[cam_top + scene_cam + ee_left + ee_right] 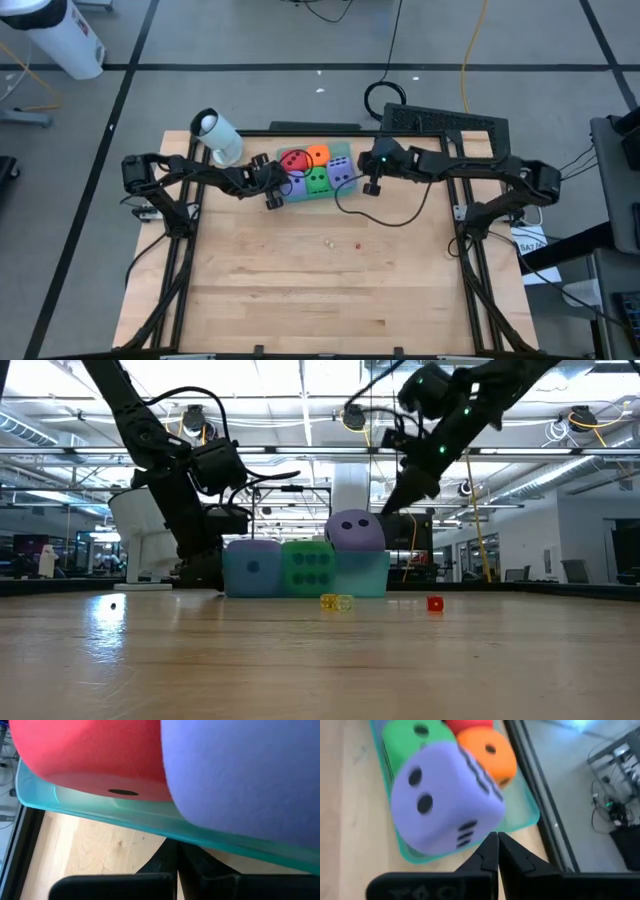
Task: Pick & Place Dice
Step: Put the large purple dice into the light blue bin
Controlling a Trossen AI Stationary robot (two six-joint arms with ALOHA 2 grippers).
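A wooden counter [300, 290] fills the middle of the high view. At about twelve o'clock on it lies a flat translucent teal tray [522, 817]. Towards ten o'clock of the tray, a white cylinder [217, 136] lies tilted at the counter's edge. Near the centre of the counter sit some tiny cubes: a red one [435, 603] and a yellowish pair [337, 602], a little apart. At one o'clock, beyond the counter, a dark keyboard [445, 122] rests on the grey floor [250, 40], with a coiled black cable [385, 97] beside it.

Your dice [318, 170] sit together in the tray [345, 192], between your two pincers: left gripper [274, 197] just beside one end, right gripper [371, 187] beside the other.
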